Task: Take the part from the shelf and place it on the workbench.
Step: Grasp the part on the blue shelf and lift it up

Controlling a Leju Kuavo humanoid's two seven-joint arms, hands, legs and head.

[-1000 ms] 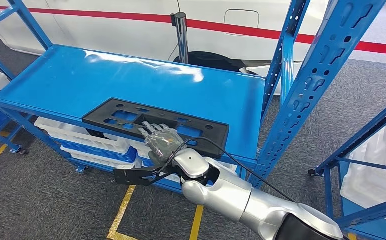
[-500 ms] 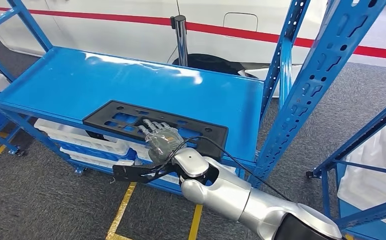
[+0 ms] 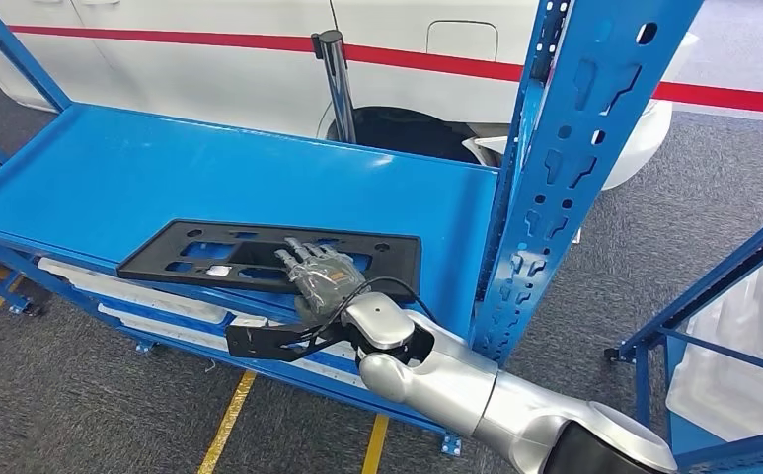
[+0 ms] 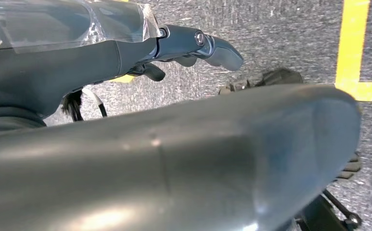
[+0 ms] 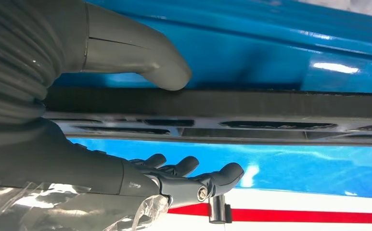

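The black part (image 3: pixel 259 259) lies flat at the front edge of the blue shelf (image 3: pixel 160 178). My right hand (image 3: pixel 320 276) is open around its rim, thumb below, fingers (image 5: pixel 188 180) above. Grey carpet (image 3: pixel 91 415) with yellow lines (image 3: pixel 224 425) lies beneath; my left hand (image 4: pixel 193 45) hangs curled, holding nothing.

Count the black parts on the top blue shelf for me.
1. A flat black part lies along the front edge of the top blue shelf, with the right robot hand on its near edge. Lower shelves are mostly hidden.
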